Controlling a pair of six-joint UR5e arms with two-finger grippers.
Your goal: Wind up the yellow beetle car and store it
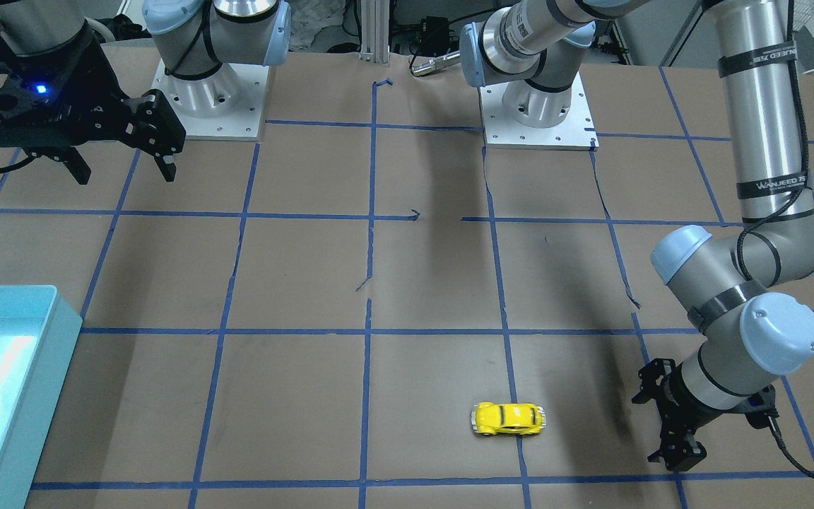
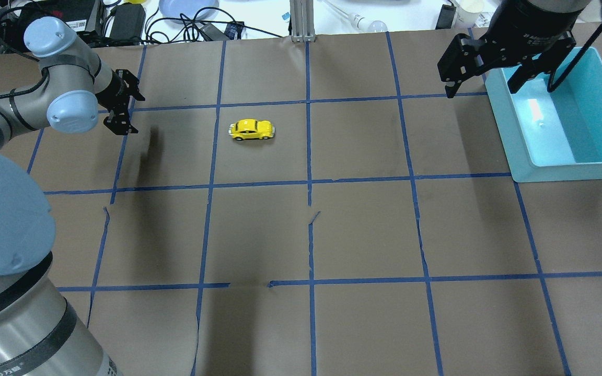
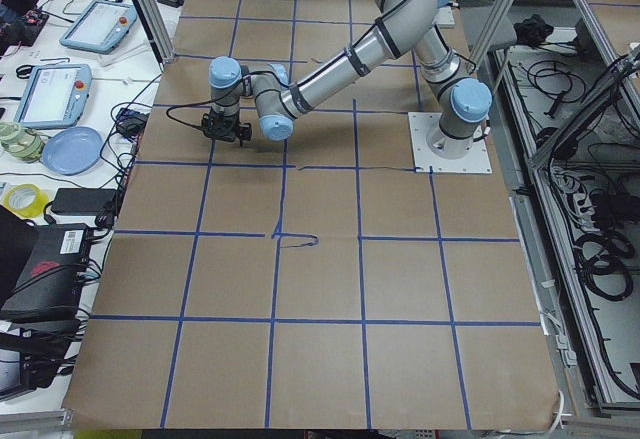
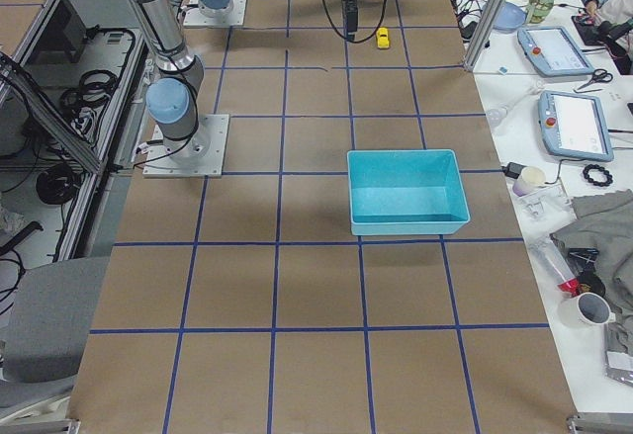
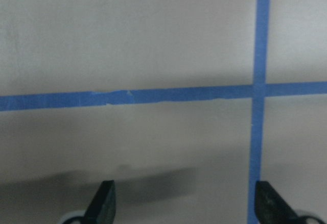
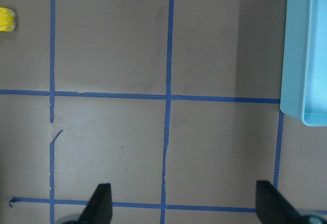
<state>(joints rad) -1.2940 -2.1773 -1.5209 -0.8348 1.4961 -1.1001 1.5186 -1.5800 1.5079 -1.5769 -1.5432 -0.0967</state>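
The left pincer [image 2: 126, 107] hangs low over the brown paper-covered desk [image 2: 363, 230] with its jaws spread and nothing in them. That looks like having just let go of the small glossy yellow beetle toy car [image 2: 251, 129]. The car rolls on its wheels near the pincer, already wound and released. The right pincer [image 2: 481, 86], also spread and empty, hovers high at the near edge of the open turquoise plastic bin [image 2: 557, 172]. It is well apart from the car, probably to keep the left arm's path free.
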